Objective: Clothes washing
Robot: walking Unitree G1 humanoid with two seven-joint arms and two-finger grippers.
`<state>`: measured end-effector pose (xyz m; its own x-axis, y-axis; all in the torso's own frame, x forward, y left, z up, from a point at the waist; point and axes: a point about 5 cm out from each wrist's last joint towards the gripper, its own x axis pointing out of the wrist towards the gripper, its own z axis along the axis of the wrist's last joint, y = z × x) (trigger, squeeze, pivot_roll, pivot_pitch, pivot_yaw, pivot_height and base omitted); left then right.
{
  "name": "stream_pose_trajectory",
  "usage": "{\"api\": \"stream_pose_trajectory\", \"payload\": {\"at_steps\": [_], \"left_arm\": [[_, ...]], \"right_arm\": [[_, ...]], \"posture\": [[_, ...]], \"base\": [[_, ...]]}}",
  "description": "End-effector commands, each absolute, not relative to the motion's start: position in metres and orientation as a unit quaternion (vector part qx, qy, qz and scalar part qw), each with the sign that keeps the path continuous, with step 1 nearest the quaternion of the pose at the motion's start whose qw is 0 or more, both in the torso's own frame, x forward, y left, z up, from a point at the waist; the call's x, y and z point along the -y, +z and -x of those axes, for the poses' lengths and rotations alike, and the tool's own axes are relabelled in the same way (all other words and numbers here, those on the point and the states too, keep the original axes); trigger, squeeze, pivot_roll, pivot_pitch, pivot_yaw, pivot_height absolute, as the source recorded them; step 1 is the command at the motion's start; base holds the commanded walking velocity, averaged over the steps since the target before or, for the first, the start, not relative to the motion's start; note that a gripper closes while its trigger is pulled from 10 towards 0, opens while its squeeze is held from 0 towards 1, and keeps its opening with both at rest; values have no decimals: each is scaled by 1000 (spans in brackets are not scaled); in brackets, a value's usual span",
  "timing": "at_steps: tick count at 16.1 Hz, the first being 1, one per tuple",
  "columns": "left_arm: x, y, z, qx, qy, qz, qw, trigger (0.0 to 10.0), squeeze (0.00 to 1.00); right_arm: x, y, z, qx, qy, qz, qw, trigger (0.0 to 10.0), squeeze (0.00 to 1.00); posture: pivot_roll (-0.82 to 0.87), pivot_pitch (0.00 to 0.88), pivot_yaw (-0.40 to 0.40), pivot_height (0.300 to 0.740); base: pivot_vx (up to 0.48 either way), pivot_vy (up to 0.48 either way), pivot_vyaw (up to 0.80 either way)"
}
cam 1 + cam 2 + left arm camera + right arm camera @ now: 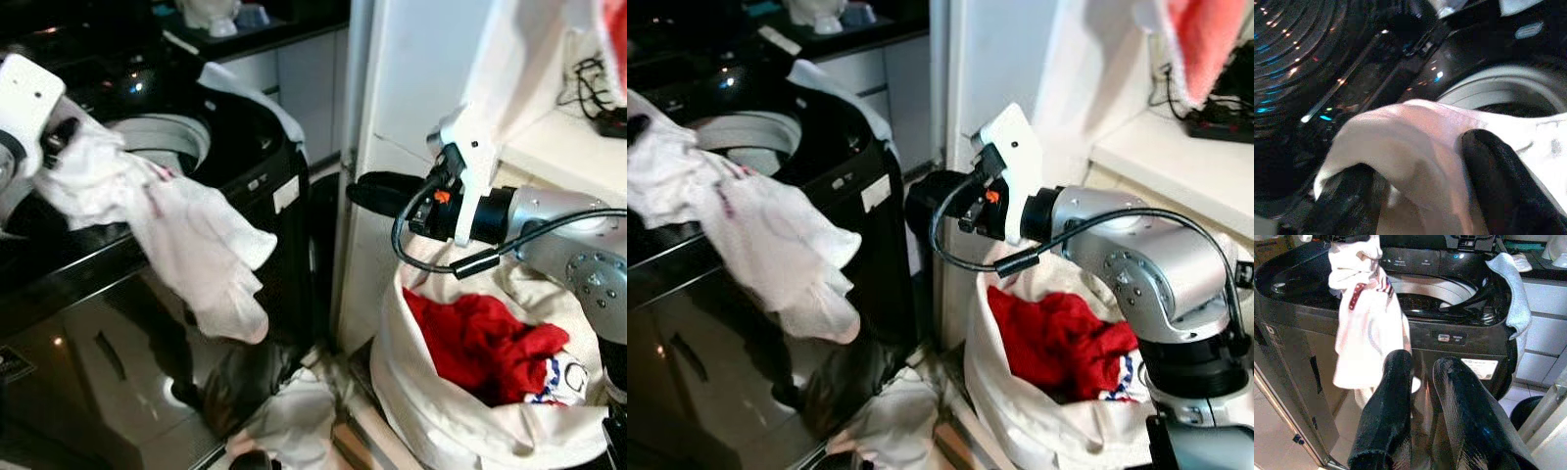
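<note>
My left gripper (47,139) is shut on a white garment (196,245) with small red marks, held over the front rim of the black top-loading washer (257,186). The garment hangs down the washer's front. The drum opening (167,137) lies just behind it, lid up. In the left wrist view the cloth (1415,137) is pinched between the black fingers (1503,191). My right gripper (384,193) hovers above a cream laundry bag (460,421), pointing at the washer. Its fingers (1386,416) stand open by a narrow gap with nothing between them. A red garment (480,343) lies in the bag.
A pale towel (1513,293) drapes over the washer's far right corner. A white cloth (294,421) lies on the floor between washer and bag. A white wall panel (411,88) and a counter (568,147) with cables stand on the right. A pink towel (1205,39) hangs above.
</note>
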<state>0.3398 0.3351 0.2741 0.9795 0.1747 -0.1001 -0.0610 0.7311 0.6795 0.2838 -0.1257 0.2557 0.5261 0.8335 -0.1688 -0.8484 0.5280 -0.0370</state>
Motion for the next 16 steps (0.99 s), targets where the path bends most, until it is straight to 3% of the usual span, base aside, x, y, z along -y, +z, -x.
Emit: {"api": "stream_pose_trajectory", "payload": {"at_steps": [1,2,4,8,9,12,13,14,16], "left_arm": [[-337,287,-341,-62,78,-384,918,10000,0],[-347,301,-341,-9,158,-471,868,10000,0],[-352,325,-334,72,239,-514,820,10000,0],[-339,371,-327,227,278,-487,796,10000,0],[-337,370,-328,232,271,-479,802,10000,0],[-317,331,-347,177,127,-357,908,10000,0],[-308,303,-353,117,57,-306,943,10000,0],[-305,266,-355,2,-15,-290,957,10000,0],[-311,236,-350,-92,-36,-283,954,10000,0]], "right_arm": [[127,258,-282,-55,482,60,872,10000,0],[129,261,-288,-46,462,49,884,10000,0],[130,263,-292,-38,448,47,892,10000,0],[133,266,-299,-30,431,45,901,10000,0],[133,266,-299,-29,430,45,901,10000,0],[132,264,-299,-32,432,48,900,10000,0],[132,261,-297,-37,434,52,898,10000,0],[132,257,-295,-46,438,60,896,10000,0],[132,255,-294,-53,442,66,893,10000,0]], "posture": [[26,0,68,740],[31,0,65,740],[31,0,66,740],[39,0,61,740],[39,0,62,740],[34,0,69,740],[34,0,69,740],[36,0,65,740],[37,0,62,740]], "base": [[0,0,0],[0,0,0],[0,0,0],[0,0,0],[0,0,0],[0,0,0],[0,0,0],[0,0,0],[0,0,0]]}}
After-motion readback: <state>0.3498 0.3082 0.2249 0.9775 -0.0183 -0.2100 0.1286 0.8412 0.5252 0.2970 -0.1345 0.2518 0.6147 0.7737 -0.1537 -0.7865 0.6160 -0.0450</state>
